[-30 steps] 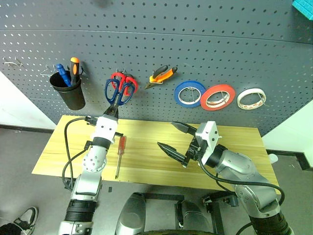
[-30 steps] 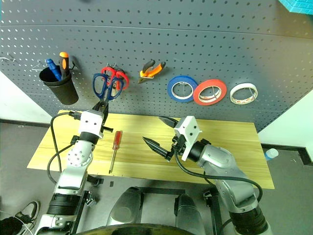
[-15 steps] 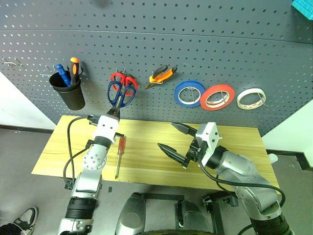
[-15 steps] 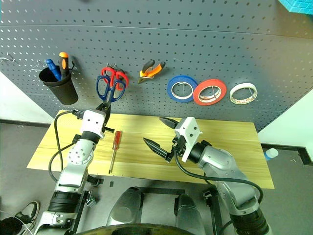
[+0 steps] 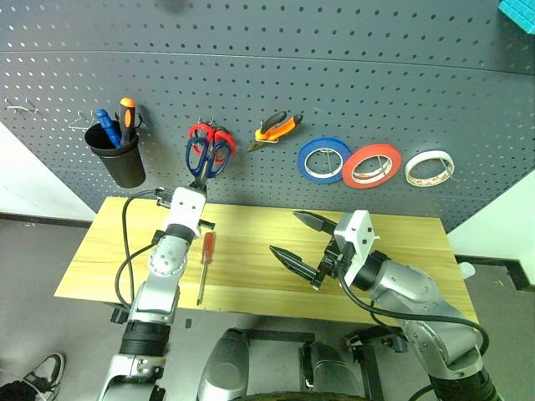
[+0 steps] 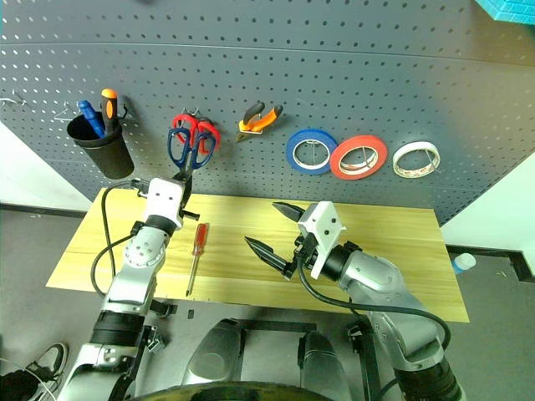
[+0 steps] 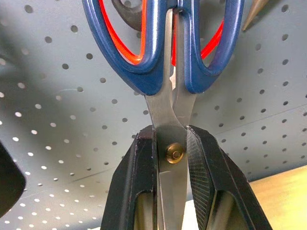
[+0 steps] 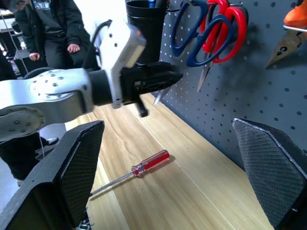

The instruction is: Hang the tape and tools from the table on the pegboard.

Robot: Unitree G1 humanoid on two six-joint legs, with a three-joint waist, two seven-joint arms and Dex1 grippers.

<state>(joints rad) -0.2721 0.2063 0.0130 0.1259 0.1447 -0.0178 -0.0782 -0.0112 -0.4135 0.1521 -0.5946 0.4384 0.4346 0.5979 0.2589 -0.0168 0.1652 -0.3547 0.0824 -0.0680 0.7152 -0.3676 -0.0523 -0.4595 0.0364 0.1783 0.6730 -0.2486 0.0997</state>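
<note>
Fingers of the left gripper (image 7: pixel 172 158) clamping the blades of the blue-handled scissors (image 5: pixel 206 156), long axis pointing upward, loops against the pegboard (image 5: pixel 351 75) over the red-handled scissors (image 6: pixel 197 130). Fingers of the right gripper (image 5: pixel 303 238) standing wide apart, holding nothing. Lying on the desk (image 5: pixel 251 288) just beside the left arm: the red-handled screwdriver (image 5: pixel 203 264). Showing only up close, from the left wrist: the pivot rivet between the pads.
</note>
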